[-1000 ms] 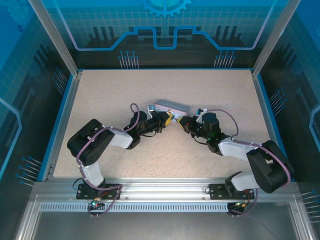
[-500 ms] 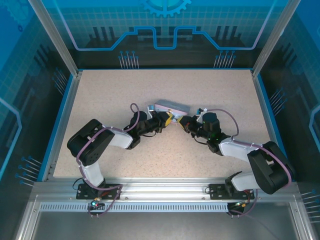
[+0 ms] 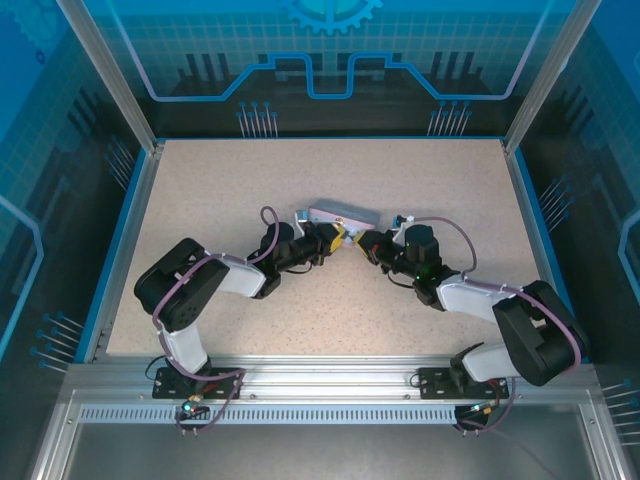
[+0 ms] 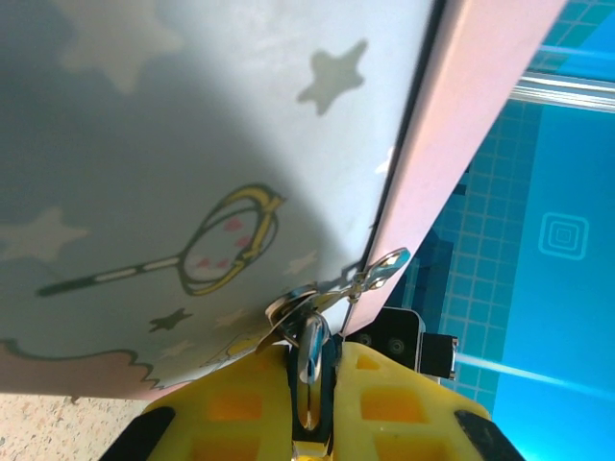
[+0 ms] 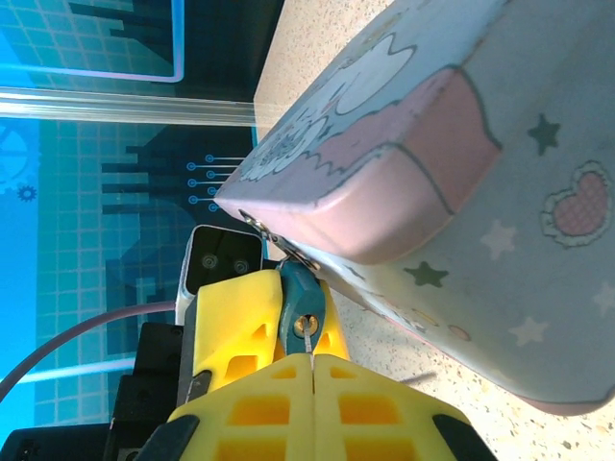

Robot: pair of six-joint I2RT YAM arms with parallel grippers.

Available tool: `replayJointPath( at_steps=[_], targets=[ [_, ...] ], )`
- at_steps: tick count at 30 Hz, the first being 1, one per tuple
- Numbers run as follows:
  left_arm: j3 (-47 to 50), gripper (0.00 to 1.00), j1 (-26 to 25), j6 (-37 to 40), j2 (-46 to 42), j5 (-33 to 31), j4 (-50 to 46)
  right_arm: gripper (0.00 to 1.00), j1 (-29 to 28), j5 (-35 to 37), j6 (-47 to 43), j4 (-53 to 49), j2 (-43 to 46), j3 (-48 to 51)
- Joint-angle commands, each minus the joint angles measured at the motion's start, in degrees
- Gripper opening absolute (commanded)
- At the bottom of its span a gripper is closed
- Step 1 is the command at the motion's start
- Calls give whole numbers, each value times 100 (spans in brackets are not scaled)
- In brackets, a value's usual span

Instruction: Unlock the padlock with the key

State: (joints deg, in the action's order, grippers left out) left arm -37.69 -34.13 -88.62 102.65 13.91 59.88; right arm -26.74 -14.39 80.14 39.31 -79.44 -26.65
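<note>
At table centre, seen from above, nothing has shifted over the last second. Nearest, right gripper [image 5: 312, 375] pinched shut on key [image 5: 307, 341], its tip at the keyhole [image 5: 305, 325]. Facing it, left gripper [image 4: 309, 384] clamped on padlock [image 4: 307, 360], which hangs from the hasp [image 4: 382, 269] of the tin [image 4: 192, 144]. Stillness suggests key is seated or seating; no turn evident, lock not yet freed.

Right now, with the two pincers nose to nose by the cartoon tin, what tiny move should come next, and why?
Probably ease the right pincer forward to push the key into the keyhole of the padlock. The left pincer clamps the padlock at the clasp of the tin, and the key tip seems lined up with the hole.
</note>
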Motion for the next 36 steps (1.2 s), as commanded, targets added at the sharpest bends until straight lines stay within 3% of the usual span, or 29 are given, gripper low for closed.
replayJointPath(
  at_steps=[1,18,36],
  targets=[
    [51,0,-64,-82,-152,147,374,0,-86,-25,102,544,-145,-33],
    [52,0,-125,-164,-145,121,511,0,-190,27,421,550,-384,115],
    [-1,0,-158,-186,-117,97,551,0,-226,185,1549,1191,-734,217]
  ],
)
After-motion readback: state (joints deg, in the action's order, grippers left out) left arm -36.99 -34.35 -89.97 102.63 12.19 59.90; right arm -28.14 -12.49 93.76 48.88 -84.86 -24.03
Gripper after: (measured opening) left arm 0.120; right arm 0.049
